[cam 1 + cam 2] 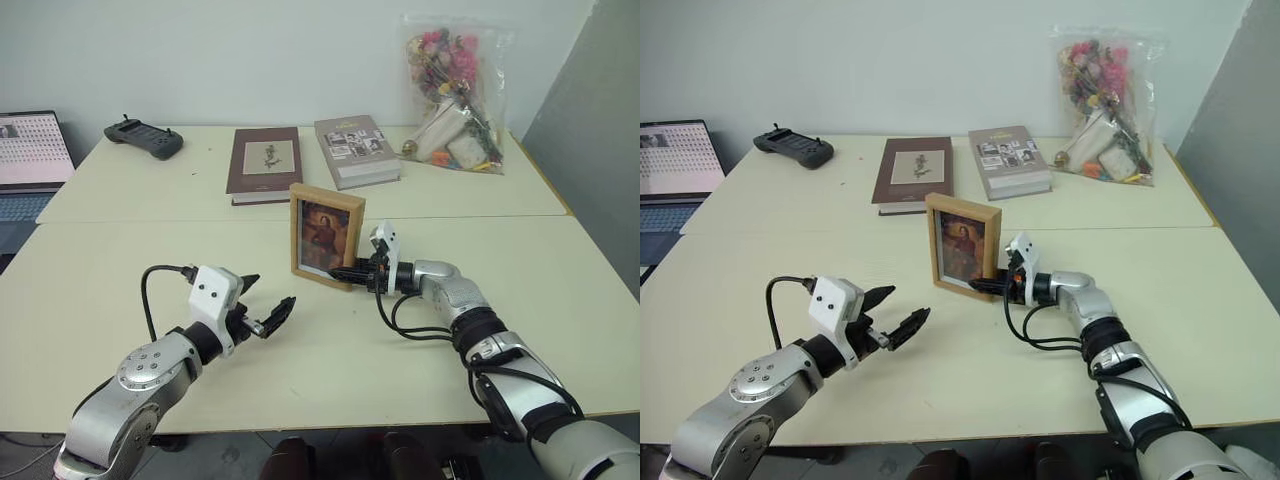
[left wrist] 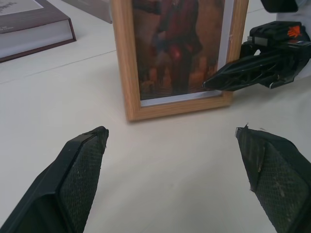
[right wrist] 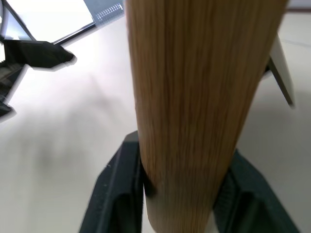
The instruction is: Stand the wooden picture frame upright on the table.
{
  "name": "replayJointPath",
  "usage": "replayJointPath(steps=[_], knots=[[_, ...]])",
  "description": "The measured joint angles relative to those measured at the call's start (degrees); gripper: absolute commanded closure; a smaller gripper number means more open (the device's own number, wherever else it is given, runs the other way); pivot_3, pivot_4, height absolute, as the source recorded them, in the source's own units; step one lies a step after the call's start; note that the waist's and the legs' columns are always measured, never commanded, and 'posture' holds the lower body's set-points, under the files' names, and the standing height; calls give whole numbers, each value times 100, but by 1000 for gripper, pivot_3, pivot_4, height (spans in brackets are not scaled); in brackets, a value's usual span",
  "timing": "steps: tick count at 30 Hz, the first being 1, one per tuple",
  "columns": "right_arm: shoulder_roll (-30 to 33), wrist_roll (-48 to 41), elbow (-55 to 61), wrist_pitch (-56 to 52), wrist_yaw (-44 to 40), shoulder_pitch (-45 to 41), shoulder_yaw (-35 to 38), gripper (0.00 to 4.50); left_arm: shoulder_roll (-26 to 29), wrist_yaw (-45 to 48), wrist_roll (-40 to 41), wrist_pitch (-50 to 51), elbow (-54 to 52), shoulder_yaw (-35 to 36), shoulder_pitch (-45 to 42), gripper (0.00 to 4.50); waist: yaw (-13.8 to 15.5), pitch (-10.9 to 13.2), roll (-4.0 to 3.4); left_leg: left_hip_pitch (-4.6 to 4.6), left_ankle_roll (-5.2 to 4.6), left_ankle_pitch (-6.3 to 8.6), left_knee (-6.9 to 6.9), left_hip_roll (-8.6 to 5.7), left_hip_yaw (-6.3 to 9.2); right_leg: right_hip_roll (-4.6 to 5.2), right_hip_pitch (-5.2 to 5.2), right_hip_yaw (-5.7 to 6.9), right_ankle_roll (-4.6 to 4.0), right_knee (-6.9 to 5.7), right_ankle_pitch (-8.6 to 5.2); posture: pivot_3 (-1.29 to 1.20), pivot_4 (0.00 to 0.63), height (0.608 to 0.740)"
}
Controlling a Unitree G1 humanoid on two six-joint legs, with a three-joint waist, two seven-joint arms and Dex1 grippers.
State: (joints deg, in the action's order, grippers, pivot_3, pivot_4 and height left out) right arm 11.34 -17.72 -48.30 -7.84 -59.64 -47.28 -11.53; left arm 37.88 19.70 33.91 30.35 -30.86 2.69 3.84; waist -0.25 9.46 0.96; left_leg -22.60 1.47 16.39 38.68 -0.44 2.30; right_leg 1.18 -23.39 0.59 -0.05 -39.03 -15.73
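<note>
Bare table (image 1: 300, 350) before the wooden picture frame (image 1: 326, 235) – maroon book (image 1: 264, 163) and grey book (image 1: 355, 150) behind

Two silver-grey metal arms enter from the lower corners of the head view, each jointed in rounded segments. The left arm (image 1: 140, 375), lower left, carries a round shoulder-like disc studded with small screws and a white boxy wrist housing with two dark dots, a black cable looping above it. The right arm (image 1: 500, 365), lower right, alternates silver shells with black bands, black cables curling beside it. Both end in black fingers (image 2: 77, 179) with cross-hatched textured pads; an orange mark sits on the right gripper (image 2: 272, 58) housing.
</note>
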Motion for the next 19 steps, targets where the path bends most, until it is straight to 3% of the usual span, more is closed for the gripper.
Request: replayJointPath(steps=[4, 8, 13, 19], knots=[[115, 124, 110, 23, -32, 225, 108, 1005, -104, 155, -116, 16, 43, -10, -121, 0, 7, 0, 0, -1, 0, 0, 1, 0, 1, 0, 0, 1, 0, -1, 0, 0, 150, 740], [627, 330, 826, 31, -114, 652, 119, 31, -101, 392, -163, 80, 275, -3, -298, 0, 20, 0, 0, 0, -2, 1, 2, -1, 1, 1, 4, 2, 1, 1, 0, 0, 150, 740], [1591, 451, 2230, -386, -94, 1471, 270, 31, 353, 890, -123, 469, 851, 159, -714, 0, 22, 1, -2, -1, -10, 5, 3, 0, 4, 0, 7, 10, 1, -1, 0, 0, 150, 740], [2475, -528, 4782, -2293, -48, 1622, 1062, 31, 1073, 1735, 11, 797, 1873, 584, -1738, 0, -45, 7, -9, 8, -14, 8, -3, 5, 16, -13, 8, 10, 1, 1, -2, 0, 150, 740]])
